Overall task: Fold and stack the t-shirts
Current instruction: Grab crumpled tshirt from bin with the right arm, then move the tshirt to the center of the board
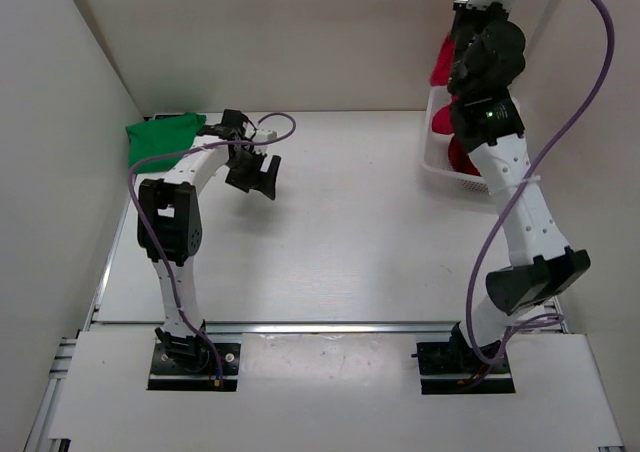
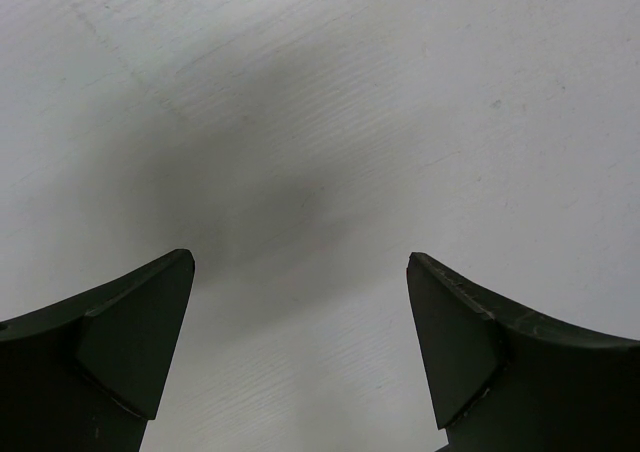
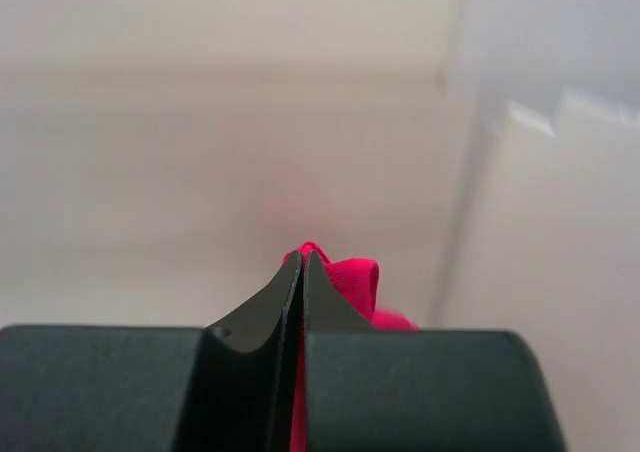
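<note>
At the far right corner of the table [image 1: 350,232], a white plastic basket [image 1: 437,167] with perforated walls is seen, much of it hidden behind the right arm. Soft red cloth [image 1: 440,64] shows in three patches around that arm, one raised above the basket and two inside it. How many garments these make up cannot be told. In the right wrist view, the right gripper [image 3: 302,262] is pressed shut on a thin, smooth fold of this red cloth, which bulges just beside the dark, tapered fingertips. The rest of the fabric is cut off below.

One green t-shirt [image 1: 160,138] lies folded at the far left of the table, partly covered by the left arm. The left gripper [image 2: 300,322] is held spread wide over bare, faintly grained white tabletop, with nothing between its two matte black fingers [image 2: 130,322].
</note>
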Controlling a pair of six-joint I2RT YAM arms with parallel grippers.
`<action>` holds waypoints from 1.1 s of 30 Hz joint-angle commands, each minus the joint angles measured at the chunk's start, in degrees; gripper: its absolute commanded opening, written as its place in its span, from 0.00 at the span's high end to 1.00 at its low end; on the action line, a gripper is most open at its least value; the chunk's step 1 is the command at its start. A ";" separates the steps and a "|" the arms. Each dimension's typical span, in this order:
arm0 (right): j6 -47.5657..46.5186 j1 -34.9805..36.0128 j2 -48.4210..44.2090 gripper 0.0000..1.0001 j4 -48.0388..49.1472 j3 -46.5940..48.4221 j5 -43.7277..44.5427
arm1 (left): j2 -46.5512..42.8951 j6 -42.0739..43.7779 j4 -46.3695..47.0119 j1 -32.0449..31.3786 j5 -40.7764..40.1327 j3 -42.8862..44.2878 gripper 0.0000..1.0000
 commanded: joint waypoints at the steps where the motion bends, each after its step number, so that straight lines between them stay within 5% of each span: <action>1: -9.39 7.54 -4.86 1.00 19.12 1.97 -1.82 | -6.90 -0.15 0.83 1.20 -1.27 0.79 0.01; 8: -10.62 23.47 -9.61 1.00 25.89 3.74 -14.56 | -8.40 -1.47 1.53 5.77 -2.51 1.05 0.01; 12: -0.72 20.85 -9.62 1.00 21.61 1.64 -15.20 | -9.10 -2.35 1.97 8.15 -3.21 0.53 0.02; 18: 24.59 10.31 -5.32 1.00 1.41 -4.34 -18.78 | -10.06 -2.44 1.89 11.05 -4.26 2.10 0.01; 21: 28.23 10.12 -3.55 0.99 -2.31 -10.84 -19.84 | -9.98 -2.00 1.88 14.21 -4.96 2.02 0.01; 23: 29.47 10.12 -1.01 0.88 -5.20 -14.35 -23.44 | -9.98 -1.65 1.63 15.09 -5.76 2.46 0.01; 25: 30.34 10.04 1.62 0.41 -12.04 -14.28 -27.30 | -9.89 -1.21 1.71 14.74 -7.07 2.55 0.02; 27: 32.00 9.51 4.78 0.15 -17.33 -13.49 -28.55 | -10.76 -1.03 1.71 13.78 -6.73 2.02 0.02; 29: 32.45 7.84 5.67 0.07 -21.29 -13.92 -31.87 | -10.68 -0.42 1.45 12.72 -5.76 1.58 0.01; 33: 27.20 8.10 5.24 0.09 -22.71 -17.87 -33.91 | -11.21 0.72 1.36 8.78 -4.44 -1.31 0.02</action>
